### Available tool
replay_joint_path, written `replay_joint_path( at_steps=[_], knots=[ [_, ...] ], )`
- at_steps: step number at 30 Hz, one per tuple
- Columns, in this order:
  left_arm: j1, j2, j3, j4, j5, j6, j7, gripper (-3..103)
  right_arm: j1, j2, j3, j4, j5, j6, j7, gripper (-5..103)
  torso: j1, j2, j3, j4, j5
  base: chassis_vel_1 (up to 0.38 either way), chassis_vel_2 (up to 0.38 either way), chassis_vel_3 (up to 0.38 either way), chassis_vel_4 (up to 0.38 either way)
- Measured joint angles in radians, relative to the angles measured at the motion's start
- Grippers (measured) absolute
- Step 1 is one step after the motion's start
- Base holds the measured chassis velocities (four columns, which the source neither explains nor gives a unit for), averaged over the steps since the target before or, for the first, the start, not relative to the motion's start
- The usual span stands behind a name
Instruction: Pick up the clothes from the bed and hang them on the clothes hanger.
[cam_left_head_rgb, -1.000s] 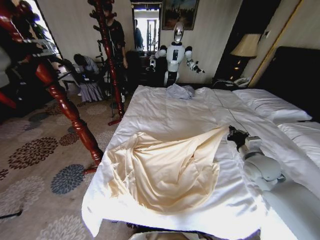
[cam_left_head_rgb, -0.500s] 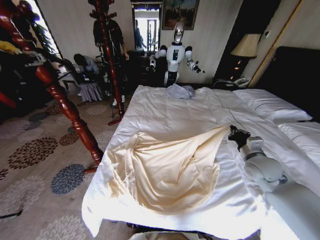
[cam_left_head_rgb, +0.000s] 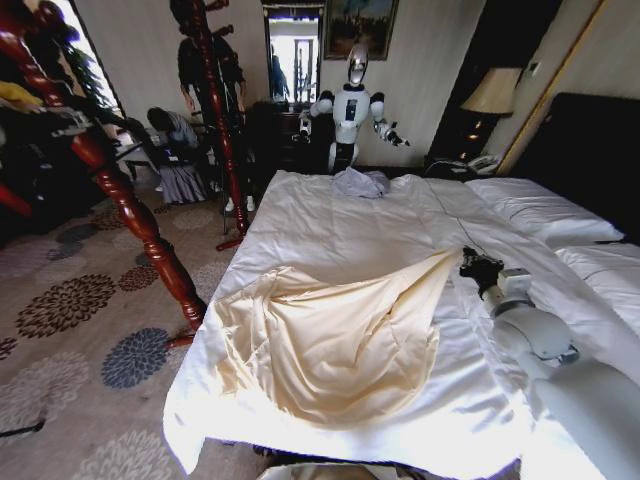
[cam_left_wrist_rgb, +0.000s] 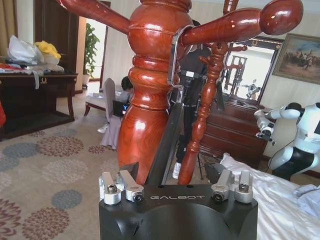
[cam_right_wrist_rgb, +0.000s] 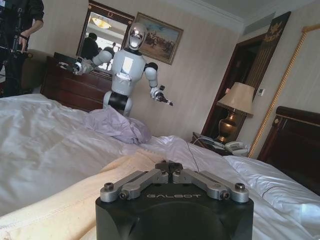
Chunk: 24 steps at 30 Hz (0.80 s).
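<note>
While the wide white-duvet bed (cam_left_head_rgb: 330, 215) carries the large pale cream-yellow silky garment (cam_left_head_rgb: 330, 335) spread wrinkled over its near half, one corner of the fabric is drawn up toward the right gripper (cam_left_head_rgb: 478, 268) — fingers closed together at that corner, which runs under them in the right wrist view (cam_right_wrist_rgb: 169, 166). Left gripper (cam_left_wrist_rgb: 176, 187) — jaws wide, raised beside the red-brown turned wooden coat stand (cam_left_wrist_rgb: 150, 95), where the slim black hanger (cam_left_wrist_rgb: 165, 140) hangs by its silver hook (cam_left_wrist_rgb: 173, 55).
</note>
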Motion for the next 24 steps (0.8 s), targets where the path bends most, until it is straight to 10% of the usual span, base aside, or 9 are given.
replay_joint_path(
  at_steps=[14,24],
  knots=[
    [0.031,-0.028,0.005,0.010,0.050,-0.032,0.025,20,0.035,-0.014,0.007,-0.035,0.037,-0.002,-0.002,0,0.000,0.000,0.000,-0.0001,0.0001,0.000,0.000,0.000,0.000],
    [0.029,-0.029,0.006,0.004,0.091,-0.052,0.045,16,0.034,-0.010,-0.001,-0.035,0.029,0.001,-0.002,0,0.000,0.000,0.000,-0.0002,0.0001,0.000,0.000,0.000,0.000]
  ],
)
